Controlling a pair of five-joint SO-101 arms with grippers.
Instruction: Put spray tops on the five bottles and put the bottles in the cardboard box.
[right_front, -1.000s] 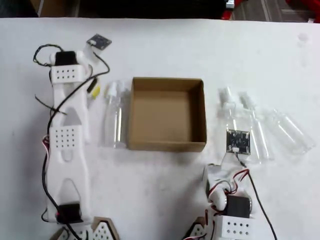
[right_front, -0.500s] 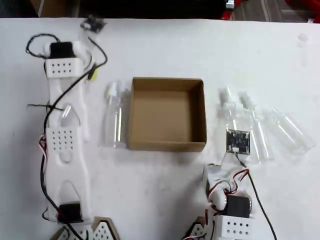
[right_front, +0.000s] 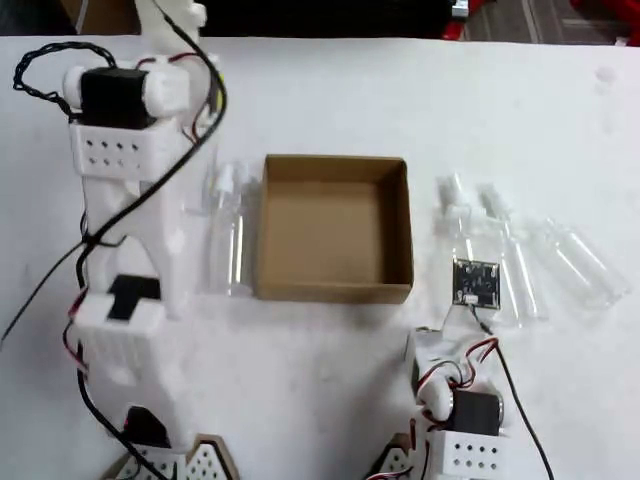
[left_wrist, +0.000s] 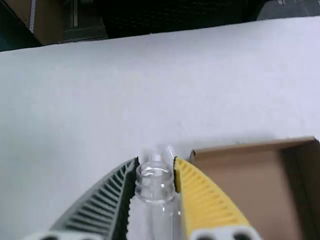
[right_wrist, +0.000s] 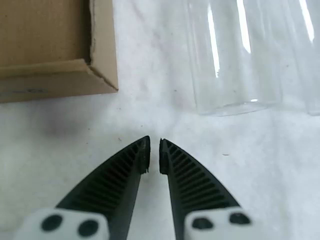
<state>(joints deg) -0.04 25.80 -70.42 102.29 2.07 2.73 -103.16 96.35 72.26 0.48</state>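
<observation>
High view: the square cardboard box (right_front: 335, 228) stands open, its flat brown floor showing. Clear bottles (right_front: 505, 262) lie beside it on the white table (right_front: 330, 90).

Left wrist view: the left gripper (left_wrist: 155, 162), ribbed grey and yellow, clamps a clear bottle (left_wrist: 156, 182) at its threaded open neck, with the box just beside the yellow finger.

Right wrist view: the right gripper (right_wrist: 154, 150), ribbed black, has its tips together. The bottles and a box corner lie just ahead.
</observation>
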